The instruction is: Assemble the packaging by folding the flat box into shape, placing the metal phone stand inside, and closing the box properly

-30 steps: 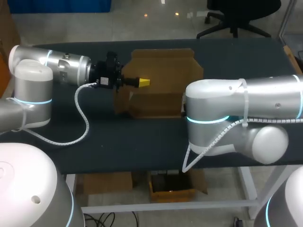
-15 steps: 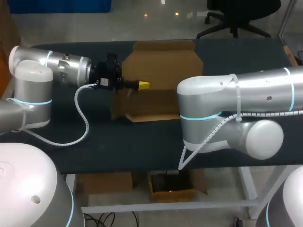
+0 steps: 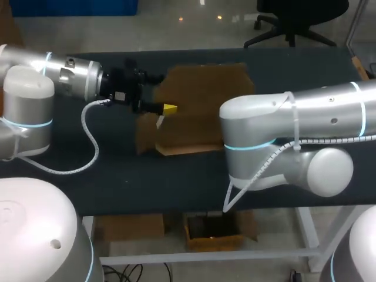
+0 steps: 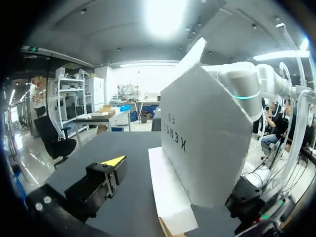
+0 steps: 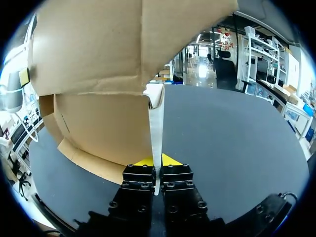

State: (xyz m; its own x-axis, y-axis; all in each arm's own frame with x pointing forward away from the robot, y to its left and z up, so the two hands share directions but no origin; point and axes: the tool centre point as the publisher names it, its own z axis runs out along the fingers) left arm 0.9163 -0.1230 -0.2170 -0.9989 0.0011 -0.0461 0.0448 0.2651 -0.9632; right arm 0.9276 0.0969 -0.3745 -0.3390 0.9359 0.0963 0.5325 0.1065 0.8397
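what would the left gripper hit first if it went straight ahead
Probably the cardboard box: the left gripper points at its raised panel, though depth is unclear; it may pass alongside.

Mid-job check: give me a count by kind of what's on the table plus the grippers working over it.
Cardboard box: 1
Grippers: 2, the left gripper and the right gripper
Total: 3

Dark table [image 3: 147,182] is carrying one item: a half-folded cardboard box [image 3: 200,100]. It is sitting toward the table's far edge, roughly mid-width, with its lower edge resting on the tabletop and one white-lined flap lying flat.
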